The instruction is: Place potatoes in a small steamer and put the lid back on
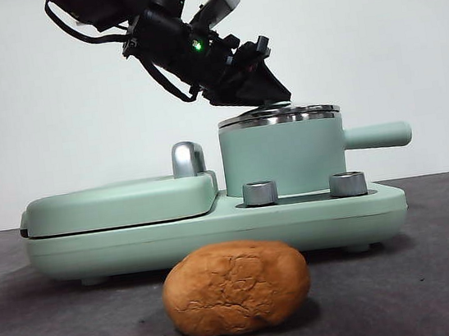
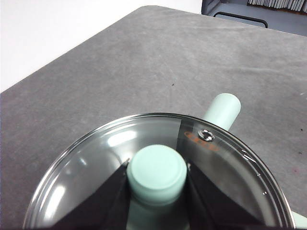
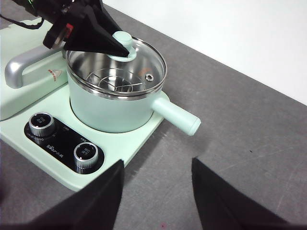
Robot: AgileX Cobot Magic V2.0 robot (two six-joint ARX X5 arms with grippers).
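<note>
The left gripper (image 2: 157, 178) clamps its two black jaws on the mint knob of the lid (image 1: 278, 115), which sits on the small steamer (image 1: 283, 159), a grip suited, it seems, to lifting the lid clear so the pot can be filled. The bread roll (image 1: 236, 287) lies on the table in front of the cooker base (image 1: 216, 229), while the right gripper (image 3: 156, 189) hangs beside the steamer, jaws spread wide and empty, apparently ready for the bread roll
</note>
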